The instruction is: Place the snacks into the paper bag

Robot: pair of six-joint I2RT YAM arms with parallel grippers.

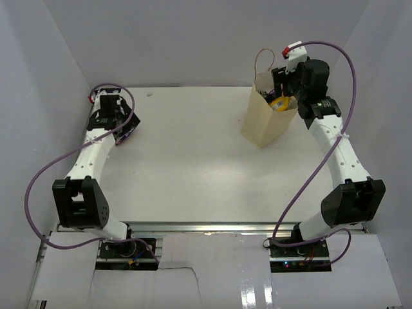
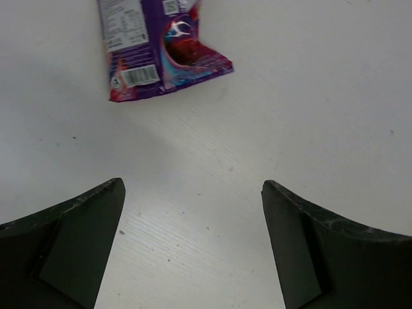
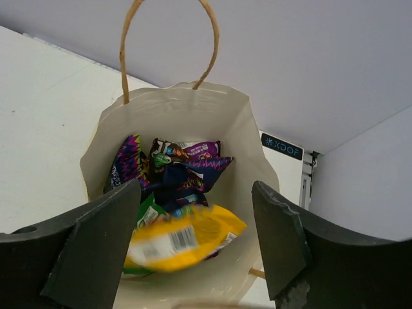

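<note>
The right gripper is held apart over the paper bag, a yellow packet loose beneath it. The left gripper is spread wide; the purple packet ahead could be pushed away by an off-centre approach.

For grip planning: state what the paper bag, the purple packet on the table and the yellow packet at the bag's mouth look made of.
Paper bag: matte tan kraft paper, by its stiff creased walls. Purple packet: probably glossy printed plastic film; it wrinkles and shines. Yellow packet: likely similar film, but blurred.
</note>
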